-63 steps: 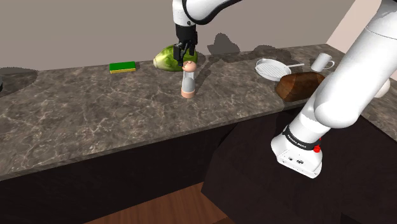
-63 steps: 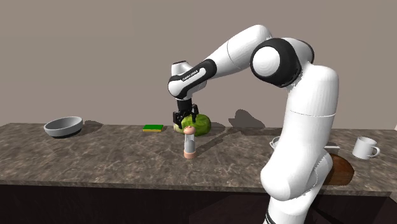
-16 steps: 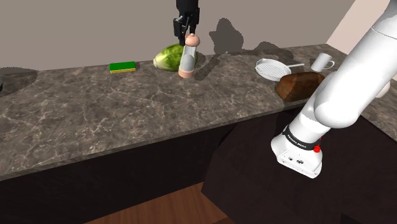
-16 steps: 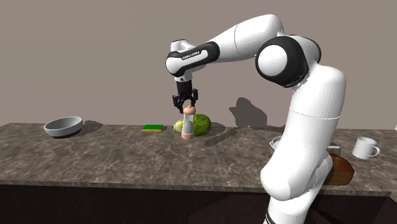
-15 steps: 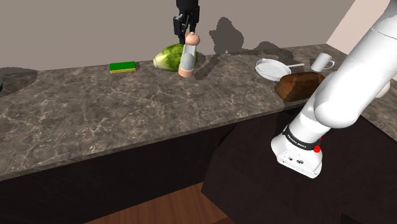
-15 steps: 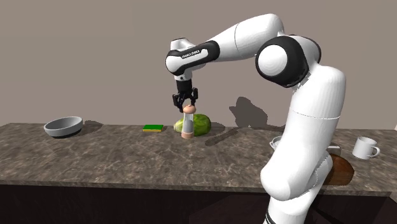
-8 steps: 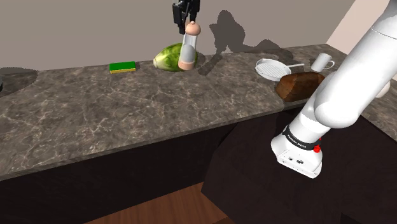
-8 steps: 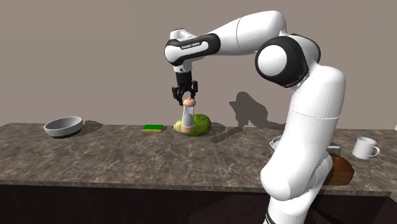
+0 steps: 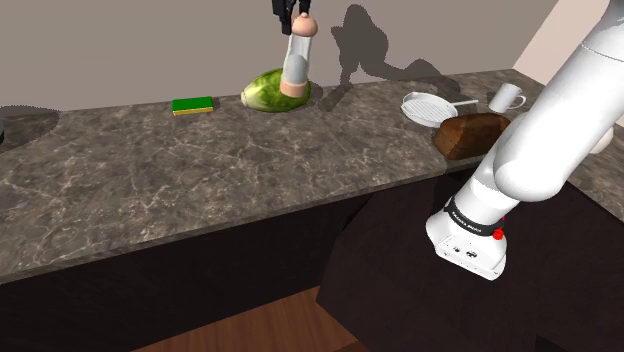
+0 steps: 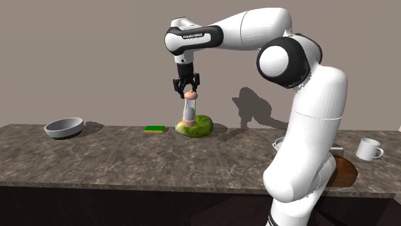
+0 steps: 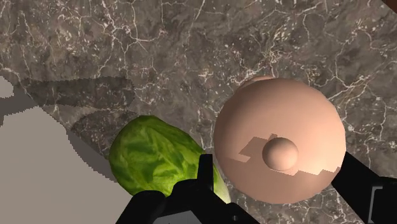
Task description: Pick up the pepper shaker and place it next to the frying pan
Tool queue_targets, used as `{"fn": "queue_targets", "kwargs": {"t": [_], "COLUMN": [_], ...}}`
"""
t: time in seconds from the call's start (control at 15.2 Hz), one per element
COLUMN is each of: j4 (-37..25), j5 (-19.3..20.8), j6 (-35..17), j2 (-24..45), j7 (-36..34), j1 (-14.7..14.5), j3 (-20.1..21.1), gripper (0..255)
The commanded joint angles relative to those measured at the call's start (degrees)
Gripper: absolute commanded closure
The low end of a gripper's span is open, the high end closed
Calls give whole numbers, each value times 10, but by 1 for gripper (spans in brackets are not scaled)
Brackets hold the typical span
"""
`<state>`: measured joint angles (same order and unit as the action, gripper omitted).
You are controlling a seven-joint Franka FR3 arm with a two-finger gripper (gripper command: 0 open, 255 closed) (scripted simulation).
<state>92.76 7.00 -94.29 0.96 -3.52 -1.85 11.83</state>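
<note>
The pepper shaker [image 9: 296,60], a clear tube with a pinkish-tan knob and base, hangs upright in the air above the dark marble counter [image 9: 200,170]. My black gripper [image 9: 297,12] is shut on its knob from above. In the second exterior view the gripper [image 10: 186,90] holds the shaker [image 10: 189,109] well clear of the counter, in front of the lettuce [image 10: 198,126]. The wrist view has the round knob [image 11: 280,146] clasped between both fingers [image 11: 205,172]. The frying pan [image 9: 428,106], a pale round grill pan, lies far toward the shoulder view's right.
A green lettuce [image 9: 270,92] and a green-yellow sponge [image 9: 192,104] sit near the back wall. A brown loaf [image 9: 470,133] and a white mug [image 9: 507,97] lie by the pan. A grey bowl [image 10: 63,127] stands at the second exterior view's left.
The gripper has risen steadily with the shaker, lifting it from just above the counter until its base is near the height of the lettuce's top. The grip on the knob has stayed the same.
</note>
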Motion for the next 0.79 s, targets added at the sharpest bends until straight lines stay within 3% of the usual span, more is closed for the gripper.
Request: {"fn": "queue_targets", "kwargs": {"t": [0.0,0.53,0.73], "j4": [-18,-106,-96], "j5": [0,5,1], "j6": [16,84,82], "j2": [3,23,11], "j7": [2,6,34], "j1": [0,-3,12], "j3": [0,2,-11], "gripper": [255,255,255]}}
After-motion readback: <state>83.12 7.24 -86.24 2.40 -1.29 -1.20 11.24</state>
